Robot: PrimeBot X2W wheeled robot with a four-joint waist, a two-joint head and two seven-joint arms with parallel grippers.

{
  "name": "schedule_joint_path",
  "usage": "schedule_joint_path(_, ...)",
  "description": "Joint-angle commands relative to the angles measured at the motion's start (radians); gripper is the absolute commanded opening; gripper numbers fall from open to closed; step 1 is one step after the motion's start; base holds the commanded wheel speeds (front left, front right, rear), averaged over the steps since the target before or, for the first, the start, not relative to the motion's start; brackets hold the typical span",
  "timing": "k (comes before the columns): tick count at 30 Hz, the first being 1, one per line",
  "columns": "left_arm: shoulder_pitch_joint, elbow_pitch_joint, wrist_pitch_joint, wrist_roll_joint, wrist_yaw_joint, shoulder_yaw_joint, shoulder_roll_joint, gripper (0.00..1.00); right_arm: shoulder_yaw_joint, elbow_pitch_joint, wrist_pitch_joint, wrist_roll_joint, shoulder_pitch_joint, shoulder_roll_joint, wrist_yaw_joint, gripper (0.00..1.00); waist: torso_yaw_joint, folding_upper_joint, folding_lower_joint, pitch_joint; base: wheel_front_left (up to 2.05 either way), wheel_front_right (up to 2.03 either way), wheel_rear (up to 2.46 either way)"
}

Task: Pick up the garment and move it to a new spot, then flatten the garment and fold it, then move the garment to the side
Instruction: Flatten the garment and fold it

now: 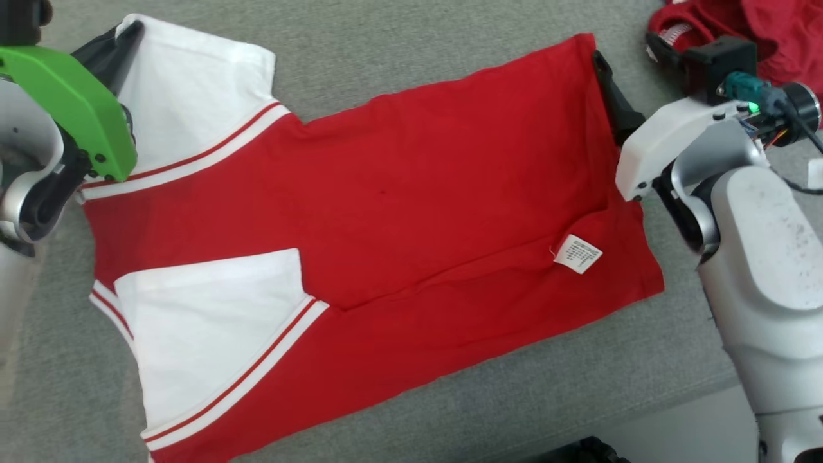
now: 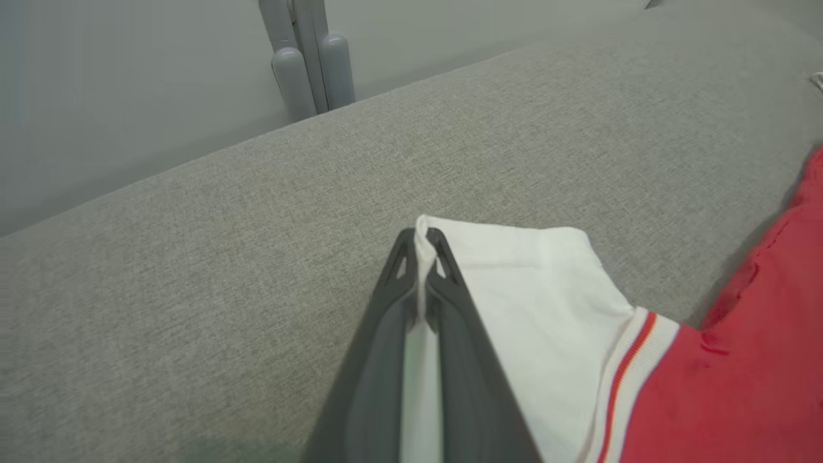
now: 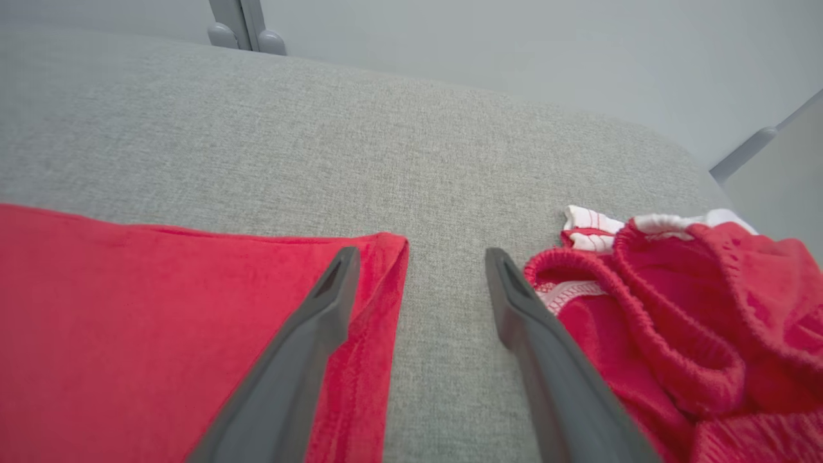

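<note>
Garment (image 1: 411,212), smooth red knit, lies spread on coarse-woven grey upholstery (image 1: 450,64).

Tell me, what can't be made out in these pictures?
- Tag: print too small to read, head view.
- Shirt: lower corner cut off by the head view's bottom edge.
- Other red cloth: cut off by the head view's top corner, partly behind the right arm.
- Left gripper: mostly behind its green cover, head view.

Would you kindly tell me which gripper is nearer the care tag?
Right. The right gripper stands open at the hem beyond the care tag; the left gripper is shut on the sleeve at the T-shirt's opposite end.
</note>
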Motion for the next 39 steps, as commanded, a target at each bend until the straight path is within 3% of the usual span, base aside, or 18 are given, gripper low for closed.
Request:
schedule_joint_path(1,0.008,-0.013,-0.019,-0.005,0.000,-0.003,0.002,0.00,0.013,0.023,0.021,0.005,-0.023,-0.017,-0.001,1.00,0.042,0.0000,-0.0001,-0.023,0.00,0.00,0.00)
schedule_joint_path(10,0.046,-0.092,-0.095,-0.007,0.000,-0.036,-0.010,0.00,0.085,0.178,0.160,0.091,-0.132,-0.096,-0.001,1.00,0.120,0.0000,-0.0001,-0.028,0.00,0.00,0.00)
schedule_joint_path(12,0.051,-0.098,-0.102,-0.008,0.000,-0.042,-0.013,0.00,0.105,0.203,0.192,0.117,-0.144,-0.109,-0.001,0.73,0.129,0.0000,-0.0001,-0.029,0.00,0.00,0.00)
schedule_joint_path(13,0.053,-0.100,-0.107,-0.009,0.000,-0.044,-0.014,0.00,0.111,0.214,0.205,0.136,-0.152,-0.116,-0.001,0.47,0.133,0.0000,-0.0001,-0.030,0.00,0.00,0.00)
schedule_joint_path(14,0.053,-0.101,-0.109,-0.010,0.000,-0.047,-0.015,0.00,0.118,0.224,0.215,0.151,-0.158,-0.121,-0.001,0.43,0.136,0.0000,-0.0001,-0.030,0.00,0.00,0.00)
schedule_joint_path(15,0.053,-0.102,-0.111,-0.011,0.000,-0.049,-0.016,0.00,0.126,0.231,0.222,0.163,-0.163,-0.129,-0.001,0.29,0.139,0.0000,-0.0001,-0.031,0.00,0.00,0.00)
schedule_joint_path(16,0.054,-0.103,-0.117,-0.012,0.000,-0.050,-0.017,0.00,0.132,0.237,0.226,0.173,-0.166,-0.135,-0.001,0.22,0.141,0.0000,-0.0001,-0.032,0.00,0.00,0.00)
schedule_joint_path(17,0.054,-0.101,-0.119,-0.014,0.000,-0.052,-0.017,0.00,0.137,0.245,0.230,0.185,-0.170,-0.141,-0.001,0.04,0.143,0.0000,-0.0001,-0.034,0.00,0.00,0.00)
schedule_joint_path(18,0.055,-0.099,-0.125,-0.014,0.000,-0.053,-0.018,0.00,0.137,0.250,0.231,0.197,-0.174,-0.143,-0.001,0.00,0.144,0.0000,-0.0001,-0.036,0.00,0.00,0.00)
schedule_joint_path(22,0.049,-0.083,-0.153,-0.015,0.000,-0.049,-0.019,0.00,0.124,0.270,0.203,0.215,-0.192,-0.149,-0.001,0.00,0.146,0.0000,-0.0001,-0.049,0.00,0.00,0.00)
schedule_joint_path(30,0.066,-0.068,-0.232,-0.028,0.000,-0.059,-0.029,0.00,0.096,0.307,0.048,0.186,-0.191,-0.113,-0.001,0.00,0.147,0.0000,-0.0001,-0.109,0.00,0.00,0.00)
schedule_joint_path(34,0.133,-0.102,-0.287,-0.038,0.000,-0.063,-0.018,0.00,0.112,0.294,-0.020,0.201,-0.137,-0.103,-0.001,0.00,0.150,0.0000,-0.0001,-0.152,0.00,0.00,0.00)
schedule_joint_path(39,0.297,-0.198,-0.357,-0.052,0.039,-0.059,0.003,0.00,0.104,0.241,-0.094,0.217,-0.019,-0.117,-0.001,0.00,0.158,0.0000,-0.0001,-0.212,0.00,0.00,0.00)
